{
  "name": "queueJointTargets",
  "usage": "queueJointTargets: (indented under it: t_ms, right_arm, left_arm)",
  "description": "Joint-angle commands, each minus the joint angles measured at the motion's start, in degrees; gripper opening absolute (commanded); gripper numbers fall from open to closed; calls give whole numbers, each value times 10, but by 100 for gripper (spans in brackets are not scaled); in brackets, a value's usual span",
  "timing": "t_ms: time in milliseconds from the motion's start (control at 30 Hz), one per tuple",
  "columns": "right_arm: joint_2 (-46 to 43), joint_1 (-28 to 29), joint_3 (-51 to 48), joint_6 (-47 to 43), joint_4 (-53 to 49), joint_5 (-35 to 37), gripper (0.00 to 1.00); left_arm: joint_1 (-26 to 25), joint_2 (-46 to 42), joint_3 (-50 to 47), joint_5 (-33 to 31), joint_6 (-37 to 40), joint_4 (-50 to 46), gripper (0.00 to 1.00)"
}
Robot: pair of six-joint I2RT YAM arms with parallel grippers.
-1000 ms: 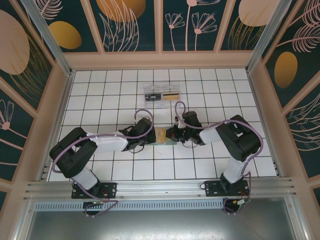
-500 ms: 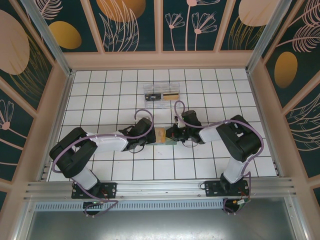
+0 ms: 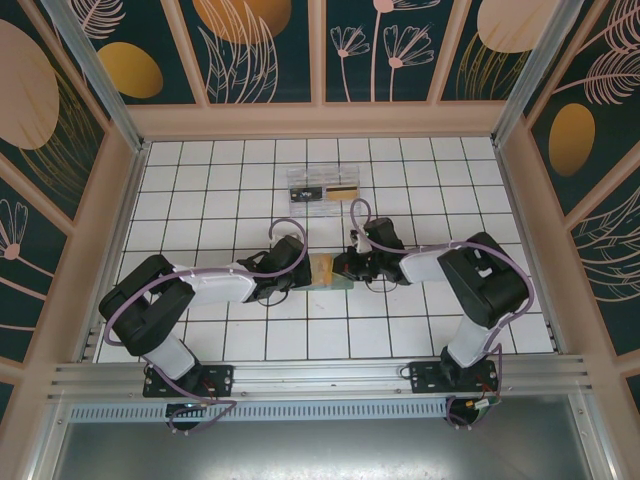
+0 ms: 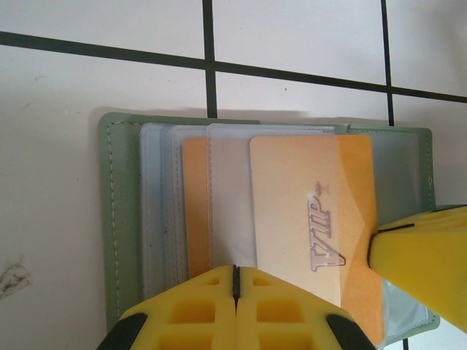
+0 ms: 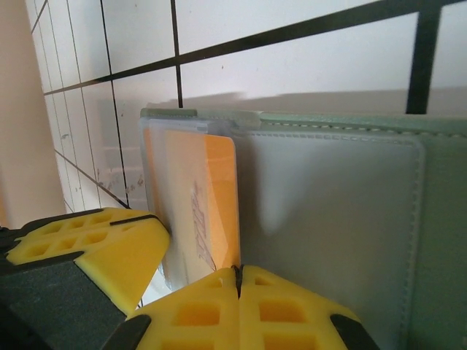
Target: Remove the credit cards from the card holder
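The green card holder [image 3: 322,270] lies open on the white tiled bench [image 3: 200,170], in the middle of the overhead view between both arms. The left tool [image 4: 235,281], jaws fully together, sits at the holder's lower edge. An orange VIP card [image 4: 306,211] sticks partway out of a clear sleeve. The right tool [image 5: 238,275], also closed, meets that card's edge; whether it pinches the card I cannot tell.

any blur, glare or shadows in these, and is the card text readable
Left wrist: sharp, VIP on the card reads clearly, the card holder throws a soft shadow on the tile above it. Right wrist: steep angle, lettering too squeezed to read. Top external: even light, holder tiny.
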Motion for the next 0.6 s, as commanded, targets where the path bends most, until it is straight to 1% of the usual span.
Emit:
queueJointTargets:
  t_ms: [0,300,567]
  right_arm:
    - [-15,-9,-12,-11,-14,11,0]
    - [-20,-10,-27,-4,2,-3,0]
    - [-13,-9,-6,1,2,-12,0]
  left_arm:
    - [3,14,-19,-9,-3,-41,0]
    - [4,14,-19,-8,-3,-41,0]
    - [3,14,-18,-5,-3,-40,0]
